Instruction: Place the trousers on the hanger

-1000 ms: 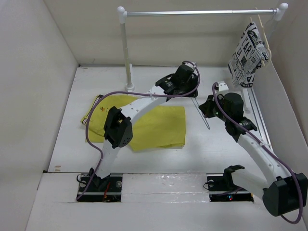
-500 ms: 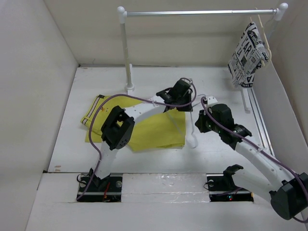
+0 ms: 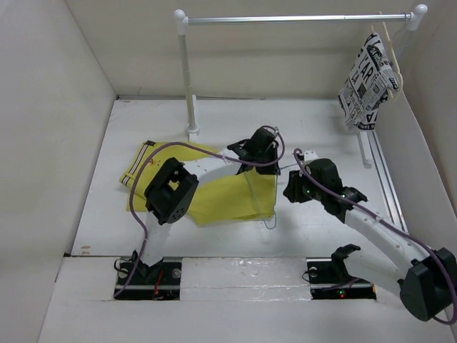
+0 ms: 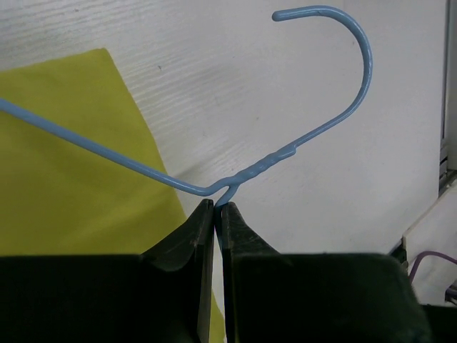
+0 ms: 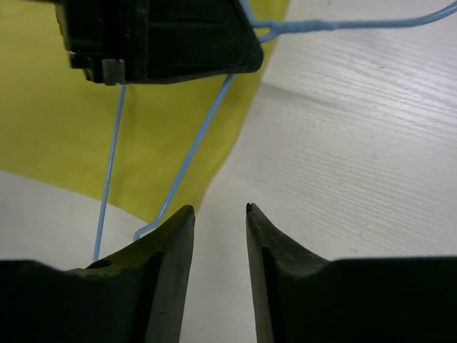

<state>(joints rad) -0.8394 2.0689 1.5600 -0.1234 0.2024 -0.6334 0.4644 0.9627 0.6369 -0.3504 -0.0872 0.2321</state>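
The mustard-yellow trousers (image 3: 214, 189) lie flat on the white table, striped trim at their left end. My left gripper (image 3: 251, 163) is shut on the thin light-blue hanger (image 3: 263, 194), pinching the wire at the neck just below the twisted hook (image 4: 335, 86). The hanger's frame hangs over the trousers' right edge (image 5: 143, 136). My right gripper (image 3: 291, 187) is open and empty, just right of the hanger, its fingertips (image 5: 187, 214) close to the frame's lower corner. The trousers also show in the left wrist view (image 4: 71, 186).
A white clothes rail (image 3: 293, 19) spans the back on a post (image 3: 188, 78). A pale wooden hanger with black-and-white printed cloth (image 3: 368, 78) hangs at its right end. White walls enclose the table on three sides.
My left gripper has carried the hanger forward and left, from the bare table onto the trousers' right edge. My right gripper has followed it leftward and nearer.
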